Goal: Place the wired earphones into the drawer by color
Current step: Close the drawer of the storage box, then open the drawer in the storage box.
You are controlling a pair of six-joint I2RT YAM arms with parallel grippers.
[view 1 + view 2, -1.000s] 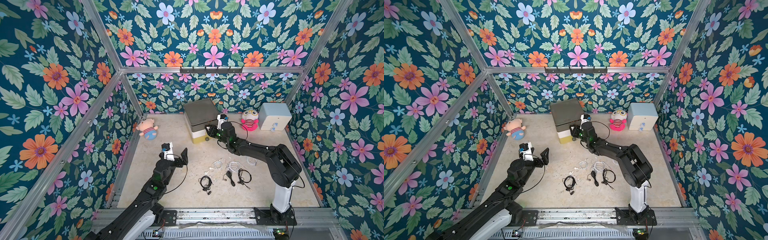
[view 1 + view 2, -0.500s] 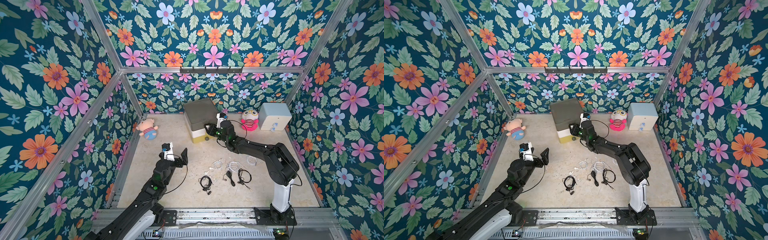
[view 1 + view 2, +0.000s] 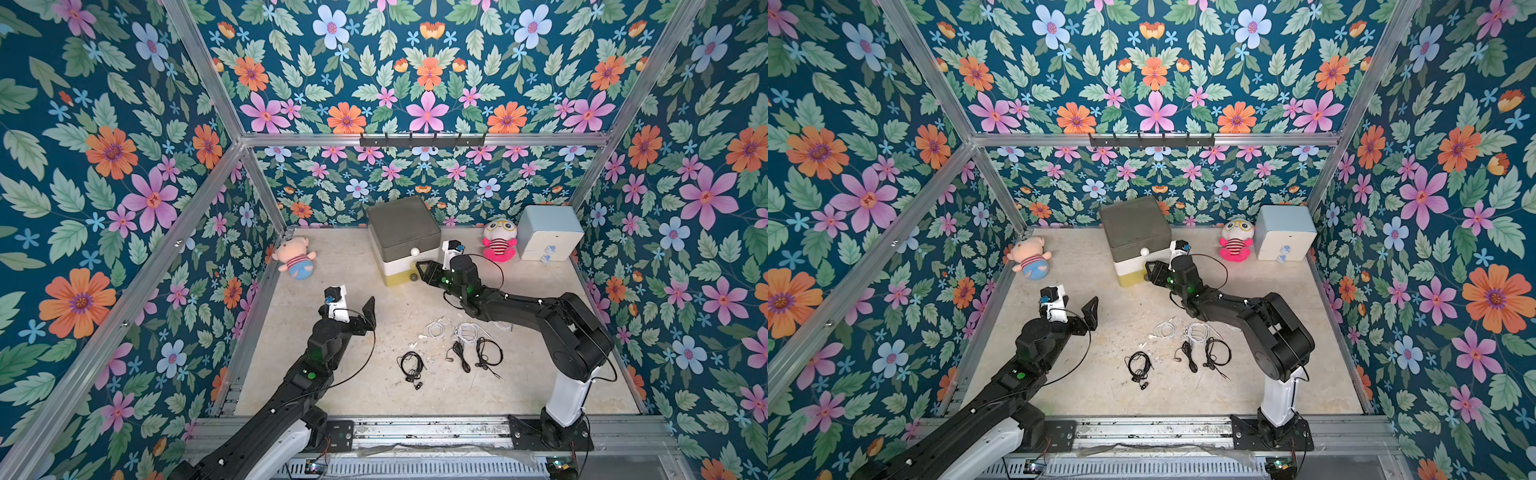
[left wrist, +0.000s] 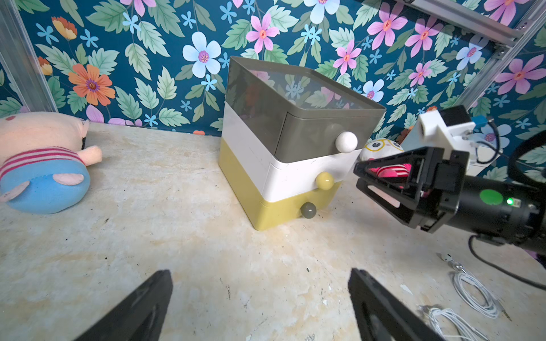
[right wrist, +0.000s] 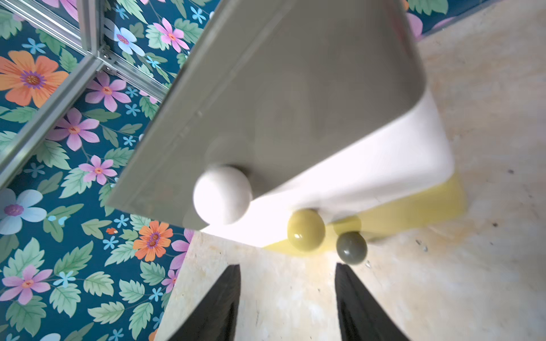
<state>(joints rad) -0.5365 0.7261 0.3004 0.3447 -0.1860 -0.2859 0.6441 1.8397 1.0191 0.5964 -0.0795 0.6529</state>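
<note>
Both end effectors are standing with fingers apart, gripping nothing: the right end effector (image 3: 419, 269) is pointing at the drawer (image 3: 405, 237), its tips near the mustard knob (image 5: 305, 230), while the left end effector (image 4: 260, 273) is hovering over the counter (image 3: 332, 374) at the drawer's 7 o'clock. At the drawer's 5 o'clock, white wired earphones (image 3: 468, 332) and black wired earphones (image 3: 460, 354) are lying loose on the counter.
</note>
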